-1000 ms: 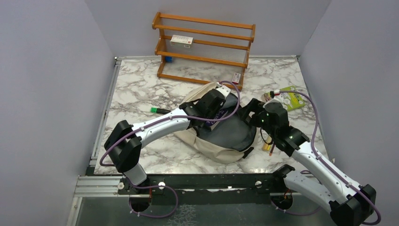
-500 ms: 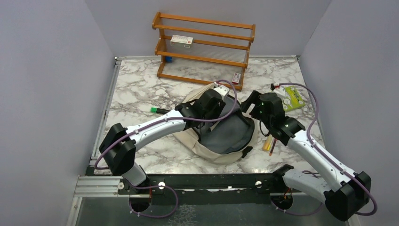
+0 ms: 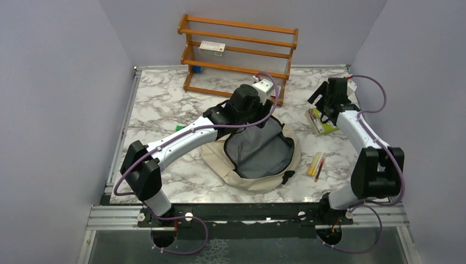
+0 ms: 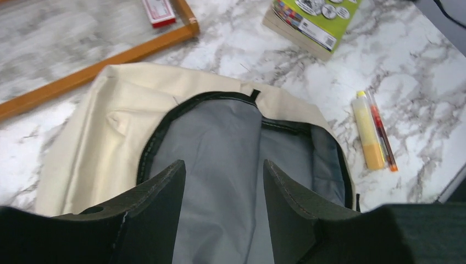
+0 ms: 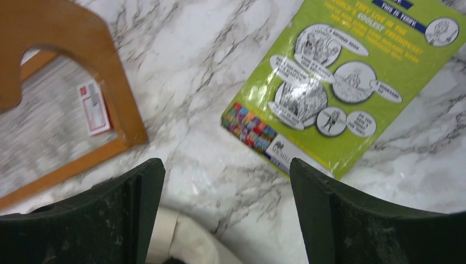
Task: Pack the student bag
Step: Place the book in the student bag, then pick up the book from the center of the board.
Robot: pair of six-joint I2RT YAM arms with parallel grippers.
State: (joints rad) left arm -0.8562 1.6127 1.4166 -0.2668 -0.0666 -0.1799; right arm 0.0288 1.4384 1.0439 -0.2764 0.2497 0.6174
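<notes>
The beige bag (image 3: 244,179) lies open on the marble worktop (image 3: 165,110), grey lining showing, just in front of the wooden rack (image 3: 236,49). The left end effector (image 4: 222,168) hangs above its mouth, fingers spread and empty. The right end effector (image 5: 226,165), spread wide, hovers over marble beside a green book (image 5: 340,82).

Marble tabletop (image 3: 159,104), wooden rack (image 3: 242,25), lavender walls (image 3: 55,82)
</notes>
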